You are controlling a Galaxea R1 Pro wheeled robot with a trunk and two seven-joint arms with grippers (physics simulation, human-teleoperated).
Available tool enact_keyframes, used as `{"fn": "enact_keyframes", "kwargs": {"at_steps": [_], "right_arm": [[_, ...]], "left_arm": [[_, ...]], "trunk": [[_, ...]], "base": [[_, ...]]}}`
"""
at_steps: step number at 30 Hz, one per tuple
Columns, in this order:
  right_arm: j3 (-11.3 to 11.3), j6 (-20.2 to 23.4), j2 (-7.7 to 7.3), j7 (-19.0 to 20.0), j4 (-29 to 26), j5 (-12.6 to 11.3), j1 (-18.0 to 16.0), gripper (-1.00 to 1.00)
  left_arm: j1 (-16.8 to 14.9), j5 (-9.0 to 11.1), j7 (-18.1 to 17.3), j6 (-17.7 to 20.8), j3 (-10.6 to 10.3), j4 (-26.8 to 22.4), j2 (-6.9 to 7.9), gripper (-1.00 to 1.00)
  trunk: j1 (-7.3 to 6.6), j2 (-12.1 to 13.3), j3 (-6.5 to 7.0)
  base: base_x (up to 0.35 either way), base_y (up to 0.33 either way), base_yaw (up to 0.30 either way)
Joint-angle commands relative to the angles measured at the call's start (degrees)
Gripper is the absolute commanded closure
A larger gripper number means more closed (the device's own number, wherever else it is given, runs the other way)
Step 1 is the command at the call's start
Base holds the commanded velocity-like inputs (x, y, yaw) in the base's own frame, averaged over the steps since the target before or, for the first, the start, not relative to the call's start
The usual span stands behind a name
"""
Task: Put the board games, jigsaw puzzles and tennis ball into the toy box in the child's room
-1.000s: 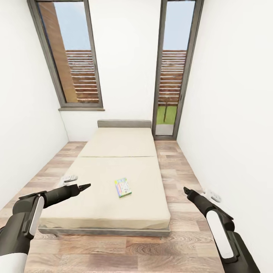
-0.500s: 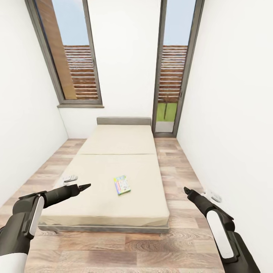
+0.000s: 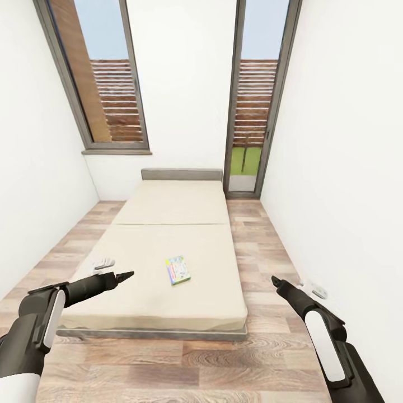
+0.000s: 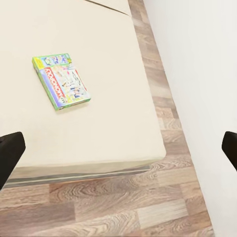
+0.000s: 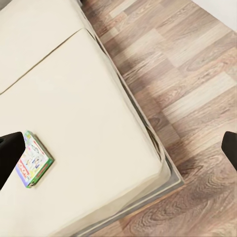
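A board game (image 3: 178, 270) lay flat at centre frame on the bed (image 3: 168, 218). The left gripper (image 3: 124, 275) and right gripper (image 3: 275, 280) hovered apart from it, jaws wide and empty. Risk: the thin box could slide across the mattress if a finger pushed its edge.

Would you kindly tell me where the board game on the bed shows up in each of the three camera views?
Head view: the board game lies flat near the middle of the bed, toward its foot end.
Left wrist view: the board game is upper left in the picture, on the mattress.
Right wrist view: the board game is at the left edge, beside a dark fingertip.
Shared landmark: the bed's foot corner.
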Motion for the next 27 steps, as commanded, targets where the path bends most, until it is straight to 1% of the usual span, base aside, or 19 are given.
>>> {"fn": "enact_keyframes", "kwargs": {"at_steps": [1,7,15,27], "right_arm": [[0.02,0.17,-0.02,-0.49,-0.09,-0.6,-0.05,-1.0],[0.06,0.16,-0.02,-0.49,-0.09,-0.6,-0.05,-1.0],[0.11,0.15,-0.02,-0.49,-0.09,-0.6,-0.05,-1.0],[0.11,0.16,0.06,-0.49,-0.09,-0.6,-0.05,-1.0]], "left_arm": [[-0.07,0.36,0.04,0.49,0.06,-0.02,0.0,-1.0],[-0.04,0.36,0.24,0.5,0.06,-0.02,0.0,-1.0],[-0.03,0.36,0.29,0.54,0.0,0.07,0.0,-1.0],[-0.04,0.36,0.2,0.59,-0.03,0.09,0.0,-1.0]], "trunk": [[0.03,-0.13,-0.22],[0.03,-0.13,-0.79],[0.03,-0.13,-1.55],[0.03,-0.13,-2.69]], "base": [[0.001,-0.003,0.0],[0.03,-0.001,0.0],[0.105,0.0,0.0],[0.012,-0.002,0.0]]}}
